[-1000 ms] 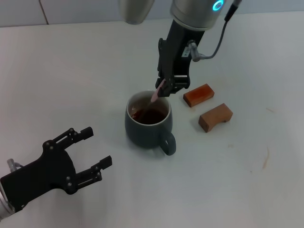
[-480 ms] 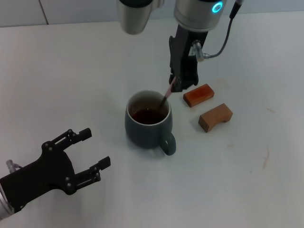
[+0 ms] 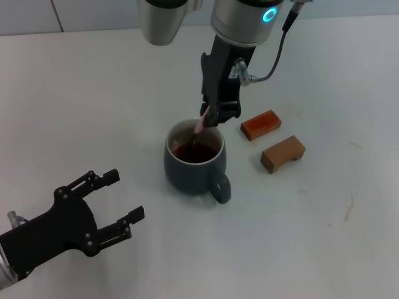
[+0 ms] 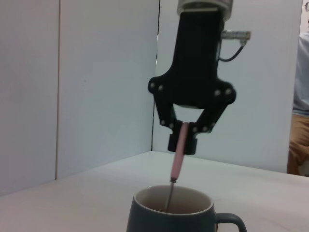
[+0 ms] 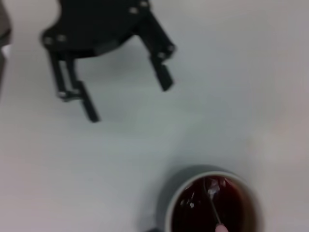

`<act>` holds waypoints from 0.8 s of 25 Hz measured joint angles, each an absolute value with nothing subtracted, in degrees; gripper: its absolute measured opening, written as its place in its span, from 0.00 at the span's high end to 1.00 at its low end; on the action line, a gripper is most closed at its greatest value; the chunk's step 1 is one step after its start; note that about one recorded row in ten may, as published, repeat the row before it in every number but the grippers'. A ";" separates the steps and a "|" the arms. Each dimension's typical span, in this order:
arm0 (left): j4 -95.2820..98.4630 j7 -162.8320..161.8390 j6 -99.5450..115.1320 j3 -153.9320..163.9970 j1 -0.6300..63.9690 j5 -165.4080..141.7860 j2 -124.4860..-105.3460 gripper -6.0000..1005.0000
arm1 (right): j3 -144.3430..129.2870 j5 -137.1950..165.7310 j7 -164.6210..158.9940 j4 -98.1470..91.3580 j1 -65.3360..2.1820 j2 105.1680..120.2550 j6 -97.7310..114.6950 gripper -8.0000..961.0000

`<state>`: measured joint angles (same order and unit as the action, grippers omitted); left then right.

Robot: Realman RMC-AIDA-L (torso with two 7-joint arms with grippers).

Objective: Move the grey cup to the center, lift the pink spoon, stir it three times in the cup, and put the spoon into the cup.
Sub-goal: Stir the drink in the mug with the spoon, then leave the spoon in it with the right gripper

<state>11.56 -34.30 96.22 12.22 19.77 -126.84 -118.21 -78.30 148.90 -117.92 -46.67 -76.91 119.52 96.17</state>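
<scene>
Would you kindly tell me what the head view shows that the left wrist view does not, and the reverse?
Only the head view shows the two brown blocks and the left gripper, open and clear of the cup. Only the left wrist view shows more than a strip of the pale walls behind. Both show the right gripper holding the pink spoon by its handle, its bowl end down inside the grey cup.

Your right gripper (image 3: 212, 115): black, silver wrist, cyan ring light, grey cable | left gripper (image 3: 103, 208): black, visible screws
</scene>
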 joint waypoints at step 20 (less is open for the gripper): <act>11.33 -34.43 96.33 12.22 19.78 -126.83 -118.21 0.19 | -80.17 148.75 -119.94 -46.63 -78.70 119.70 97.76 0.87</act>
<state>11.33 -34.43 96.33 12.22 19.78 -126.83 -118.21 -80.17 148.75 -119.94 -46.63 -78.70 119.70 97.76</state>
